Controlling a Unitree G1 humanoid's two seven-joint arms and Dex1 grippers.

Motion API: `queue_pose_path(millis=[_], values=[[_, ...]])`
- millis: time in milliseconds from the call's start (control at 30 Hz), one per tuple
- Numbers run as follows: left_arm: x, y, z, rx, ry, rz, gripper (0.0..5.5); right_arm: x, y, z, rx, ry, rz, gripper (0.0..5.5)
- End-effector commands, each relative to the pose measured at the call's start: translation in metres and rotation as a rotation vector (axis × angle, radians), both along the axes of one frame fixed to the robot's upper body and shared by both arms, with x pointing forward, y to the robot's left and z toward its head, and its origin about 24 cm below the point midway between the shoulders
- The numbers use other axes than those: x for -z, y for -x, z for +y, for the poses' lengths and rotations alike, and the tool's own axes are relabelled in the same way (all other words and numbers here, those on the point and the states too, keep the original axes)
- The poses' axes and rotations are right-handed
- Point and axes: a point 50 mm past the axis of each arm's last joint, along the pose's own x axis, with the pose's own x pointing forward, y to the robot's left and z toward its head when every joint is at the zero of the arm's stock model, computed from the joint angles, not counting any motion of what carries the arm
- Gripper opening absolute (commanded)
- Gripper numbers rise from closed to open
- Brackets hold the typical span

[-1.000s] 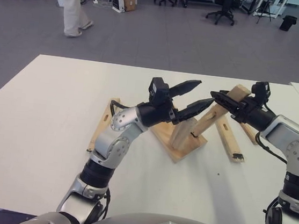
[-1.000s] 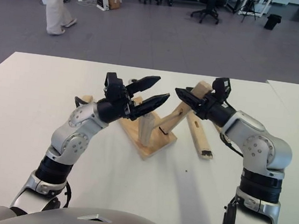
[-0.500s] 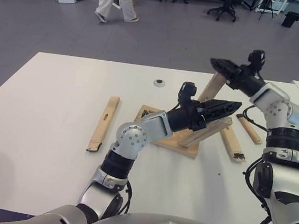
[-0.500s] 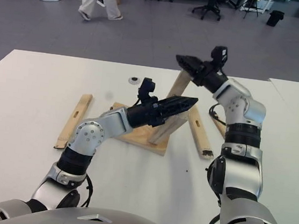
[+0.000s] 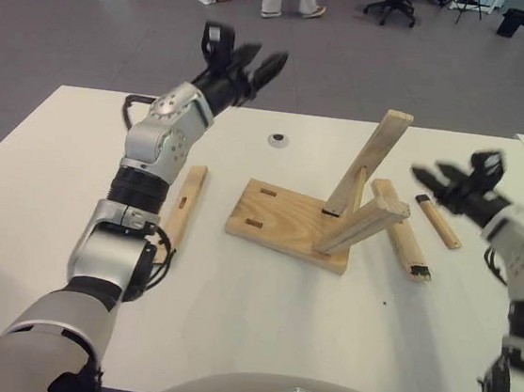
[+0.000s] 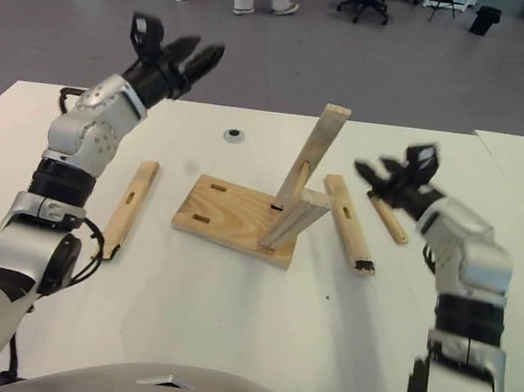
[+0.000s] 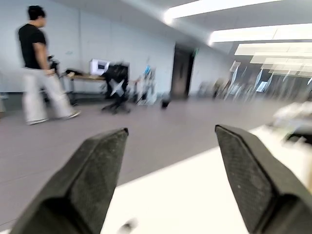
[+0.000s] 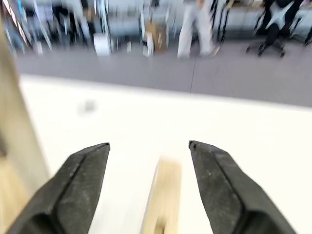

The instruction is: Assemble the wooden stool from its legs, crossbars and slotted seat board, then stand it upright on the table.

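The slotted seat board (image 5: pixel 274 218) lies flat on the white table. One leg (image 5: pixel 370 161) stands tilted in a slot, and a second leg (image 5: pixel 365 222) stands beside it, joined to it by a crossbar. A loose leg (image 5: pixel 399 238) lies to its right, and another piece (image 5: pixel 183 211) lies to its left. A short crossbar (image 5: pixel 439 222) rests at the far right. My left gripper (image 5: pixel 263 64) is open, raised high over the table's far left, holding nothing. My right gripper (image 5: pixel 428 169) is open above the loose leg, which lies between its fingers from the wrist camera.
A small dark round object (image 5: pixel 276 140) sits on the table (image 5: pixel 65 259) near its far edge. Beyond the table are grey floor, office chairs and a walking person. The table's near half is bare.
My left gripper left the second leg and swung up to the far left, still open. My right gripper came off the top of the upright leg and dropped to the right, over the loose leg.
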Motion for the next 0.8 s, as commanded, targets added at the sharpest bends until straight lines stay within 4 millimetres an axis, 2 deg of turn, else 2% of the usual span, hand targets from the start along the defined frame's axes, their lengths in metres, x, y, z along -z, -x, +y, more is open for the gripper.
queue_pose_path(millis=[33, 100, 167, 367, 467, 600, 767, 800], values=[[0.083, 0.001, 0.043, 0.028, -0.557, 0.148, 3.31, 0.042, 0.085, 0.071, -0.479, 0.072, 0.305, 3.05], [0.097, 0.003, 0.046, 0.001, -0.595, 0.187, 3.31, 0.034, 0.099, 0.083, -0.606, 0.049, 0.335, 3.05], [0.11, 0.007, 0.049, -0.018, -0.641, 0.222, 3.31, 0.028, 0.1, 0.087, -0.655, 0.077, 0.328, 3.05], [0.136, 0.02, 0.028, 0.137, -0.795, 0.186, 3.31, 0.036, 0.07, 0.083, -0.438, 0.206, 0.219, 3.05], [0.135, 0.022, 0.022, 0.174, -0.805, 0.141, 3.31, 0.035, 0.069, 0.091, -0.408, 0.168, 0.181, 3.05], [0.13, 0.02, 0.02, 0.192, -0.781, 0.115, 3.31, 0.023, 0.067, 0.106, -0.446, 0.017, 0.086, 3.05], [0.135, 0.027, 0.018, 0.278, -0.784, 0.102, 3.31, 0.02, 0.049, 0.117, -0.418, -0.071, 0.003, 3.05], [0.136, 0.029, 0.017, 0.299, -0.793, 0.099, 3.31, 0.022, 0.047, 0.119, -0.413, -0.098, 0.0, 2.83]])
